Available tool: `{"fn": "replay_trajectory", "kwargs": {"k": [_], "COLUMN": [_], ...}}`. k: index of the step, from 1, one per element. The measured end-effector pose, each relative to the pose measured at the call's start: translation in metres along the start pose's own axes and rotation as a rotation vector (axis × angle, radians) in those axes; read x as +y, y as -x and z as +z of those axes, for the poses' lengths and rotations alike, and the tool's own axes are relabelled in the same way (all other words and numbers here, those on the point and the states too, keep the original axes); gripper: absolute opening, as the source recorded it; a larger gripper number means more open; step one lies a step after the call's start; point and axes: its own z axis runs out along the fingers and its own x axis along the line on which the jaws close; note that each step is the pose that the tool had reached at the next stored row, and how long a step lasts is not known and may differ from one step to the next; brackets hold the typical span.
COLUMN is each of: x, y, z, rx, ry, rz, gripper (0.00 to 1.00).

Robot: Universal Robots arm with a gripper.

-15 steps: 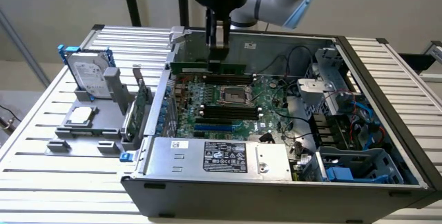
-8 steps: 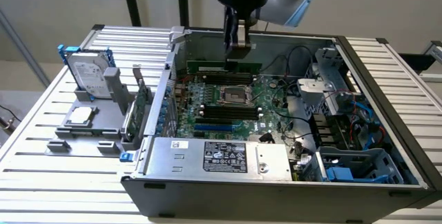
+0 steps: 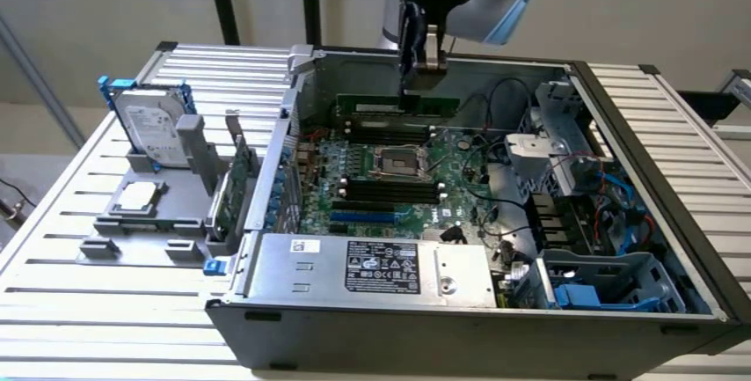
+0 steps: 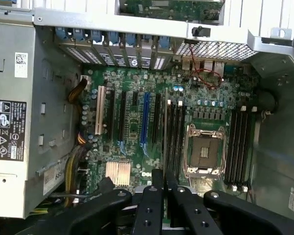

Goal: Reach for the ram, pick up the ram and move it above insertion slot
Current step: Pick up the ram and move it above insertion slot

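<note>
The open computer case (image 3: 493,311) sat on the slatted table (image 3: 70,311), its walls ringing the motherboard (image 3: 393,179). Room was tight down there: the power supply (image 3: 375,267) walled off the near side, the drive cage (image 3: 564,135) and loose cables (image 3: 610,214) crowded the exterior view's right. Above the board, clear air. The gripper (image 3: 413,77) hung over the middle of the case, fingers pressed together on the ram (image 3: 397,104), which dangled lengthwise just below them, a green stick held by its top edge. It hovered above the near bank of memory slots (image 3: 382,130), apart from them. Through the wrist camera the gripper (image 4: 164,196) showed its fingers clamped on a thin dark edge, the memory slots (image 4: 175,142) beneath. Out on the table, the hard drive (image 3: 153,126) stood in its holder, well apart.
</note>
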Motion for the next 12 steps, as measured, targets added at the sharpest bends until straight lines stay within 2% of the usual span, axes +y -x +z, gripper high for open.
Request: {"fn": "replay_trajectory", "kwargs": {"k": [6,12], "x": [-0.0102,-0.0151], "y": [0.012,0.013], "z": [0.0002,0.0001], "rx": [-0.0001,-0.0005], "ry": [0.0000,-0.0004], "rz": [0.001,0.014], "gripper": [0.13,0.13]}}
